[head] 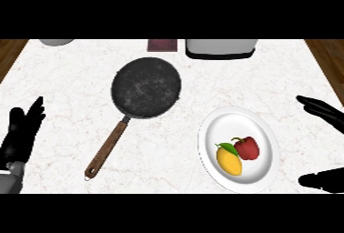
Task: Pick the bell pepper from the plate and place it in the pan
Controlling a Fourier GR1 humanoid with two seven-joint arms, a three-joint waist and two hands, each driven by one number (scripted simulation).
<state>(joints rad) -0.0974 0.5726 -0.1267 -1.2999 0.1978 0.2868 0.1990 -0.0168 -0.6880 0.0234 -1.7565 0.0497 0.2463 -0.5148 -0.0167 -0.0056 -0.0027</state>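
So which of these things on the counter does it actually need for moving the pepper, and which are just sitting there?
Needed for the job:
- red bell pepper, lying on the plate
- white plate
- dark pan with a wooden handle
- right robot hand, open at the right edge

Just lying about:
- yellow fruit beside the pepper
- grey appliance at the back
- left robot hand, resting open at the left edge

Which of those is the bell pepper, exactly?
Look at the white plate on the counter's right, beside the black pan. Two items lie on it: the bell pepper is the red, lumpy one with a green stem, right of the yellow mango.
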